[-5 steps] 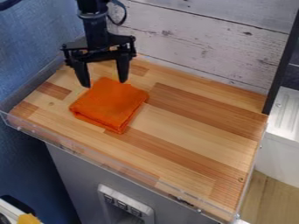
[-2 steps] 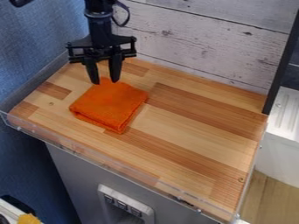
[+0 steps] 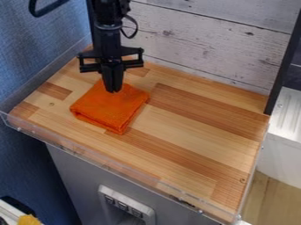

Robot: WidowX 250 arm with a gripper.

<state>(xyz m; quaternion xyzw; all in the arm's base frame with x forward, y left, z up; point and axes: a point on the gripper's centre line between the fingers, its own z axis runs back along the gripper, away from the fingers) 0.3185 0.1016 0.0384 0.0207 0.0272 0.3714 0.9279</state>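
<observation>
Hand (image 3: 113,91) hangs, fingers together, at far corner of orange cloth (image 3: 108,107)

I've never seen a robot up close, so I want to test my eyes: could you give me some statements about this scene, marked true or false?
1. A folded orange cloth lies on the wooden top. True.
2. The wooden top is one even colour. False: it has lighter and darker patches.
3. The black gripper is at the cloth's side nearer the whitish plank wall. True.
4. The gripper's fingers are spread wide. False: they are together.
</observation>
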